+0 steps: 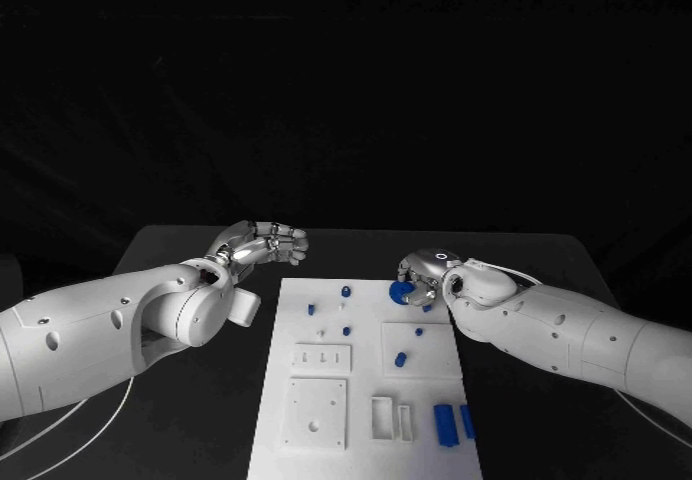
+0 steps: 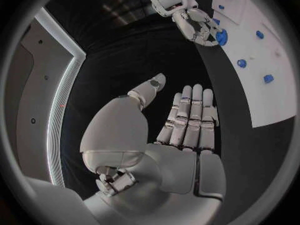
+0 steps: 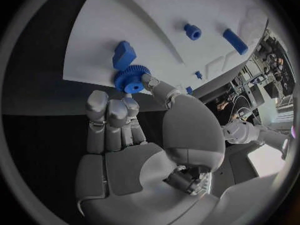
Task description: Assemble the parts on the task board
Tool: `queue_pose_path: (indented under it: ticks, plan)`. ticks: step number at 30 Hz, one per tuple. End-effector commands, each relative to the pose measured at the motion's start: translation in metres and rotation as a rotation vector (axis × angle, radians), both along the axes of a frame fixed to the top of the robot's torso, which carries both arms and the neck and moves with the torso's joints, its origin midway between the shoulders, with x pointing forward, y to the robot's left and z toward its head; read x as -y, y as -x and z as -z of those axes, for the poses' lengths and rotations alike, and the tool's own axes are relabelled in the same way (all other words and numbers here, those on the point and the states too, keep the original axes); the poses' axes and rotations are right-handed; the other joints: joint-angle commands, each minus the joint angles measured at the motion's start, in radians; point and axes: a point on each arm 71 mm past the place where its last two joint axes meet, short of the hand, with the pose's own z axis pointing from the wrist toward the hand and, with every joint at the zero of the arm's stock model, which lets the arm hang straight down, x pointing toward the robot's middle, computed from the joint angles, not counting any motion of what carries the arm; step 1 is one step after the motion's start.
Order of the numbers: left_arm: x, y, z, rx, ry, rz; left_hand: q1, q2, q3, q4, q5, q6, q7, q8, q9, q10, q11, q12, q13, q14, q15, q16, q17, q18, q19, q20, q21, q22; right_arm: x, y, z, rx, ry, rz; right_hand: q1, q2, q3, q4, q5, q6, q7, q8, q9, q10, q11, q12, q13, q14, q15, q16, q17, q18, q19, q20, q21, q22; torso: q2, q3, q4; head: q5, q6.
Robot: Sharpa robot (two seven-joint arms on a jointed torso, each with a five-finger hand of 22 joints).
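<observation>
Behind right hand [image 1: 437, 277]: gear [image 1: 402, 291] part-hidden.

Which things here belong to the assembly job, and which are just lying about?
Job:
- white task board
- blue gear, held at the right hand
- small blue parts on the board
- two blue bars at the board's near right

Lying about:
- black table; the left hand holds nothing, fingers straight, over it
</observation>
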Motion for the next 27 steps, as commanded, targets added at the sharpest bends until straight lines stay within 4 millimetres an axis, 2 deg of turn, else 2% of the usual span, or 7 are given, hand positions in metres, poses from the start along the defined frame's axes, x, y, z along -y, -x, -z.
queue_pose_path:
  ticks: [1,10,15,22,27]
  plan:
    - [0.002,0.001,-0.001,0.002,0.009,0.016,-0.006,0.0,0.0,-0.006,-0.001,0.009,0.008,-0.004,-0.001,0.003,0.007,-0.006,0.001,-0.002,0.002,-0.003,-0.002,0.02,-0.005,0.004,0.005,0.022,0.002,0.008,0.024,-0.083,0.076,-0.001,0.001,-0.006,0.007,-0.002,-0.003,0.031,0.025,-0.006,-0.004,0.007,0.001,0.006,0.0,0.005,-0.005,-0.004,0.002,0.07,-0.005,-0.005,0.005,0.022,0.001,0.0007,0.0017,0.003,-0.003]
    - [0.001,0.001,-0.001,0.002,0.008,0.015,-0.007,0.0,0.0,-0.007,-0.002,0.009,0.008,-0.004,-0.002,0.003,0.007,-0.006,0.001,-0.002,0.002,-0.003,-0.002,0.02,-0.005,0.004,0.005,0.022,0.004,0.008,0.024,-0.089,0.077,0.002,0.002,0.0,0.016,-0.002,-0.003,0.045,0.021,0.001,-0.002,0.016,-0.002,0.013,0.007,0.005,-0.008,-0.005,0.006,0.07,-0.006,-0.005,0.011,0.022,0.0,0.0002,-0.0014,0.006,-0.007]
    - [0.001,0.001,-0.001,0.002,0.008,0.014,-0.007,0.0,0.001,-0.007,-0.002,0.009,0.008,-0.004,-0.002,0.003,0.007,-0.006,0.001,-0.002,0.002,-0.002,-0.002,0.02,-0.005,0.004,0.005,0.022,-0.002,0.011,0.018,-0.003,0.069,-0.013,-0.003,0.01,0.036,0.011,-0.003,0.072,0.013,0.014,0.004,0.025,-0.01,0.018,0.013,0.006,-0.015,-0.007,0.011,0.07,-0.007,-0.005,0.016,0.021,0.0,0.0012,-0.0018,0.007,-0.007]
    - [0.001,0.001,-0.001,0.003,0.008,0.013,-0.007,0.001,0.001,-0.007,-0.002,0.009,0.008,-0.004,-0.002,0.003,0.007,-0.007,0.001,-0.002,0.002,-0.002,-0.002,0.02,-0.005,0.004,0.005,0.022,-0.01,0.015,0.007,0.08,0.041,-0.011,0.001,0.007,0.072,0.024,0.001,0.099,0.003,0.025,0.01,0.029,-0.019,0.013,0.011,0.008,-0.024,-0.012,0.017,0.07,-0.007,-0.006,0.022,0.02,-0.001,0.0005,-0.0011,0.007,-0.007]
    - [0.0,0.001,-0.001,0.003,0.007,0.011,-0.007,0.001,0.001,-0.007,-0.002,0.009,0.008,-0.004,-0.002,0.004,0.007,-0.007,0.001,-0.002,0.002,-0.002,-0.002,0.02,-0.005,0.004,0.006,0.022,-0.018,0.019,-0.001,0.138,0.034,-0.021,0.008,0.0,0.091,0.021,0.022,0.104,0.001,0.024,0.011,0.032,-0.021,0.01,0.011,0.01,-0.026,-0.015,0.022,0.07,-0.005,-0.008,0.027,0.02,0.0,0.0006,0.0,0.008,-0.005]
